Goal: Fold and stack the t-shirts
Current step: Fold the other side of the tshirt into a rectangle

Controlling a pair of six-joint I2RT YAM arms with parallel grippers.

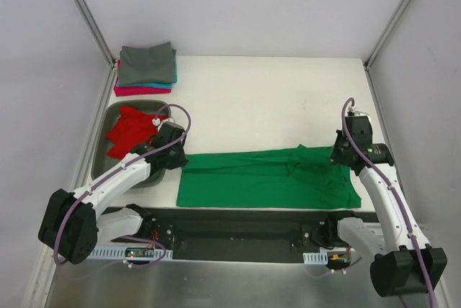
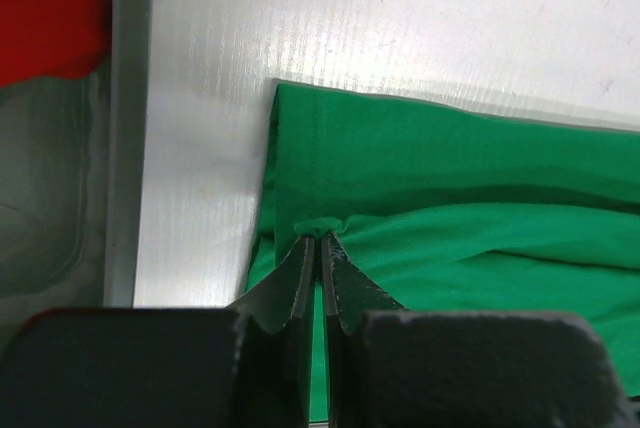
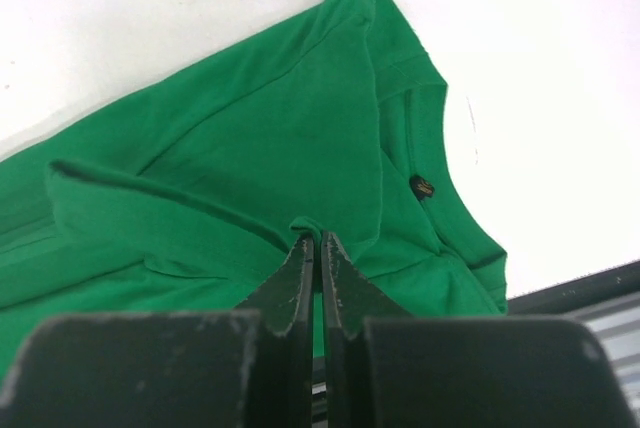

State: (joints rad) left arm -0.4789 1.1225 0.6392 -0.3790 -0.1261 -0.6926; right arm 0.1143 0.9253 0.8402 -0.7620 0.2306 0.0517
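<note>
The bright green t-shirt [image 1: 266,177] lies folded lengthwise across the near part of the table. My left gripper [image 1: 175,151] is shut on a pinch of cloth at its left end, shown in the left wrist view [image 2: 321,236] over the green t-shirt [image 2: 470,188]. My right gripper [image 1: 344,151] is shut on a pinch near the collar end, shown in the right wrist view [image 3: 317,236] on the green t-shirt [image 3: 250,148]. The red t-shirt [image 1: 133,129] lies crumpled in the grey tray [image 1: 115,114]. Grey, teal and pink-magenta folded shirts [image 1: 146,67] are stacked at the back left.
The tray's rim [image 2: 128,128] runs just left of the green shirt's end, with red cloth [image 2: 50,8] inside it. A black strip [image 1: 245,225] lies along the near table edge between the arm bases. Metal frame posts stand at both back corners.
</note>
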